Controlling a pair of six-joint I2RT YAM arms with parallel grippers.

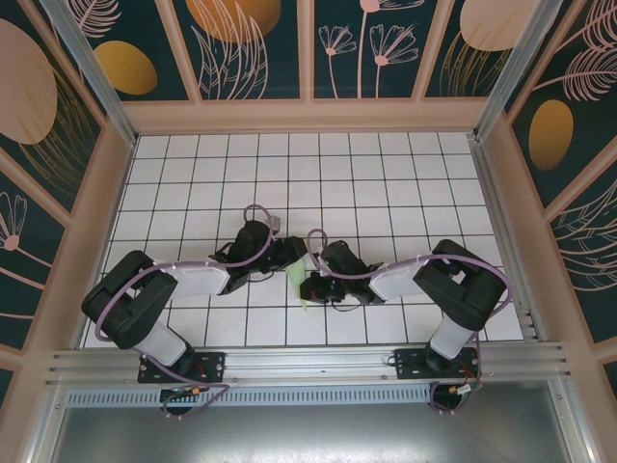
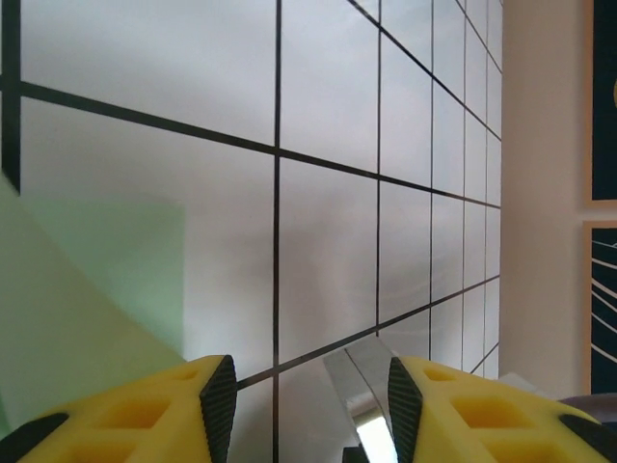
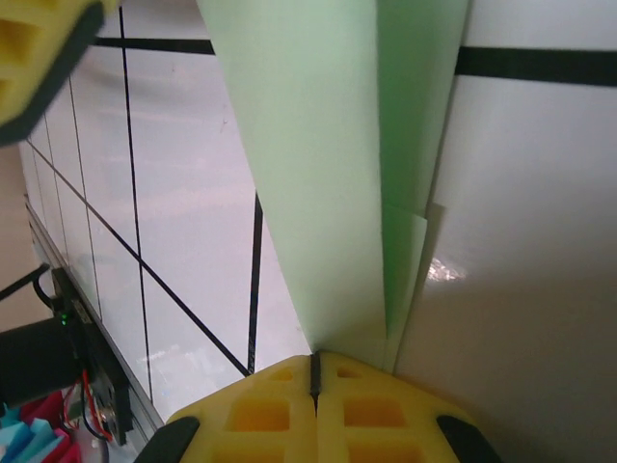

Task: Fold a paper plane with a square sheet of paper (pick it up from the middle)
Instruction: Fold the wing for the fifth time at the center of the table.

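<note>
The right gripper (image 3: 313, 362) is clamped on one end of the paper plane (image 3: 318, 164), which runs straight out from it, beside the half-open, empty left gripper (image 2: 304, 386).

Black arms (image 1: 130, 304), white forearm shells (image 1: 198, 280), lilac cables (image 1: 255, 206), yellow claw fingers (image 2: 135, 415), black pads (image 2: 220, 400)

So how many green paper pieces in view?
1: the folded green paper, front-centre of the table, pinched in the right gripper. Others could be hidden.

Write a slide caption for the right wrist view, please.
Right gripper shut on the folded mint-green paper plane, white grid table behind it.
</note>
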